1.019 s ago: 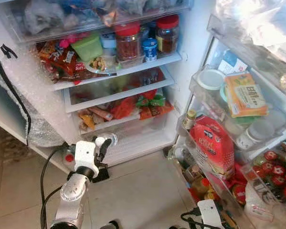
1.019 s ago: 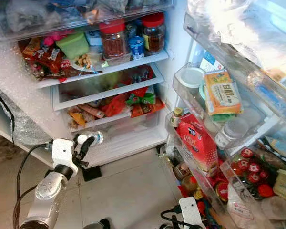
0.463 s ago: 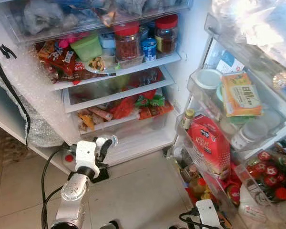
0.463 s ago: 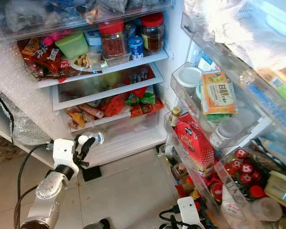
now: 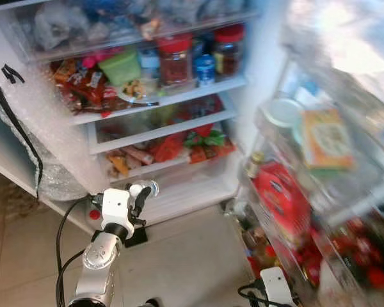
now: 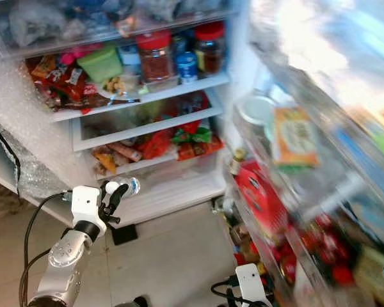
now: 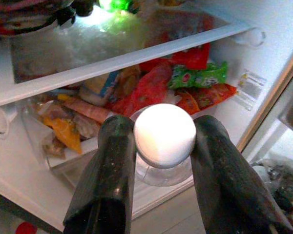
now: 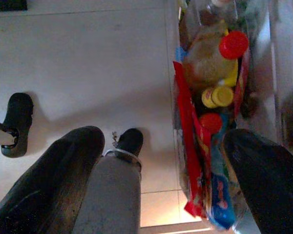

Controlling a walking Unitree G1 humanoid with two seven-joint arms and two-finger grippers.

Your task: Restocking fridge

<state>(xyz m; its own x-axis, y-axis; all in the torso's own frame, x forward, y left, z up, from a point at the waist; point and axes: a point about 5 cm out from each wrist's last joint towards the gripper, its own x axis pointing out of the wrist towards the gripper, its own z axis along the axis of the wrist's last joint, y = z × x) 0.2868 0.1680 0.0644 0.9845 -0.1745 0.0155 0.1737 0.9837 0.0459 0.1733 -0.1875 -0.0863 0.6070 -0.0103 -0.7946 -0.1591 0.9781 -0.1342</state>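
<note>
My left gripper (image 5: 143, 190) is shut on a small clear bottle with a white cap (image 7: 164, 134), held low in front of the open fridge (image 5: 160, 131). Its two black fingers (image 7: 115, 161) press the cap from both sides. Just beyond the bottle lies the bottom drawer of snack packets (image 5: 173, 144), under a glass shelf. My right gripper (image 8: 163, 136) hangs open near the floor, beside the door's lowest shelf of bottles (image 8: 219, 73). The right arm (image 5: 272, 284) sits at the bottom edge of the left eye view.
Red-lidded jars (image 5: 175, 57), a green tub (image 5: 120, 65) and snack bags fill the upper shelf. The open door on the right carries a red carton (image 5: 281, 198), an orange box (image 5: 323, 137) and small bottles, all blurred. Tiled floor (image 5: 185, 256) lies below. A bubble-wrapped panel (image 5: 38, 134) stands left.
The door shelves on the right have gone blurred and shifted, while the fridge interior has slid only slightly in the picture. The left gripper still holds the bottle at the same spot.
</note>
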